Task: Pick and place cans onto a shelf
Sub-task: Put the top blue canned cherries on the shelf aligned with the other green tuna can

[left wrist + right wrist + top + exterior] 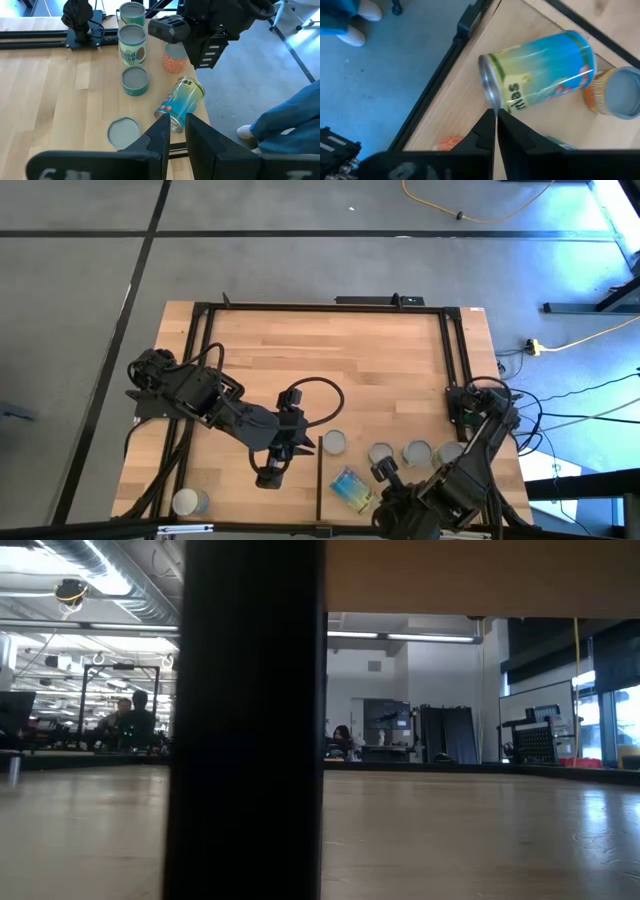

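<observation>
A blue-and-yellow can [350, 488] [182, 102] [540, 70] lies on its side near the table's front edge. Several cans stand upright behind it in a row [417, 453], one more [334, 442] to their left, and one [190, 502] at the front left corner. My right gripper [495, 117] [385, 472] is shut and points down just beside the lying can's silver end [489, 90], touching nothing that I can see. My left gripper [177, 132] [270, 472] hangs partly open above the table left of the cans. A pale wood panel [480, 580] crosses the low view's top; whether it is the shelf I cannot tell.
A thin black rail [318, 485] runs from the front edge between the two grippers, and a black frame [320, 306] borders the tabletop. A broad dark post [245, 720] fills the middle of the low view. A person's blue trouser leg [290, 125] shows beyond the table's front edge.
</observation>
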`<action>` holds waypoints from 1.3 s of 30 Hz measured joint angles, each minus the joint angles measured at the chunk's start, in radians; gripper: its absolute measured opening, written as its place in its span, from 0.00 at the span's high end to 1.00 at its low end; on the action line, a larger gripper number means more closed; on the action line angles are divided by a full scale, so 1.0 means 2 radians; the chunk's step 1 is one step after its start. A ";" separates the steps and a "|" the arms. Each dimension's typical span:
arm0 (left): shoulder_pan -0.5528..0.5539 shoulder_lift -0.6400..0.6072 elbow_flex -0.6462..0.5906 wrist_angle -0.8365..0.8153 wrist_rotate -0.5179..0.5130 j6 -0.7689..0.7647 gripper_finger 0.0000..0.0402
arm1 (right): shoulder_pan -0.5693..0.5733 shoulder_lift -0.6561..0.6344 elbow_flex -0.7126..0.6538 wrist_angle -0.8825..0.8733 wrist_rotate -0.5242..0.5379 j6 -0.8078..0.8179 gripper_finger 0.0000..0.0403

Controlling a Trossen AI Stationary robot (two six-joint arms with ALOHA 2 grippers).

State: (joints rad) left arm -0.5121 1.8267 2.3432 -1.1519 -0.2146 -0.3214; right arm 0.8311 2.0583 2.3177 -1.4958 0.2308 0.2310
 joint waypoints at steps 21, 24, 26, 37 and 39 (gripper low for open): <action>0.000 0.000 0.000 0.000 0.007 -0.005 0.87 | 0.011 0.000 -0.003 0.023 -0.011 0.065 0.95; 0.000 0.000 0.000 0.000 0.019 -0.005 0.87 | 0.011 0.001 -0.009 0.025 -0.005 0.042 0.95; 0.000 0.000 0.000 0.000 0.026 -0.005 0.87 | 0.011 0.000 -0.009 0.028 -0.017 0.030 0.95; 0.000 0.000 0.000 0.000 0.026 -0.005 0.87 | 0.007 0.001 -0.009 0.049 -0.011 0.053 0.95; 0.000 0.000 0.000 0.000 0.026 -0.005 0.87 | 0.006 0.001 -0.009 0.049 -0.008 0.051 0.92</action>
State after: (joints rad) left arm -0.5121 1.8267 2.3432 -1.1511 -0.1623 -0.3305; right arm 0.8423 2.0594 2.3001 -1.3978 0.2147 0.3335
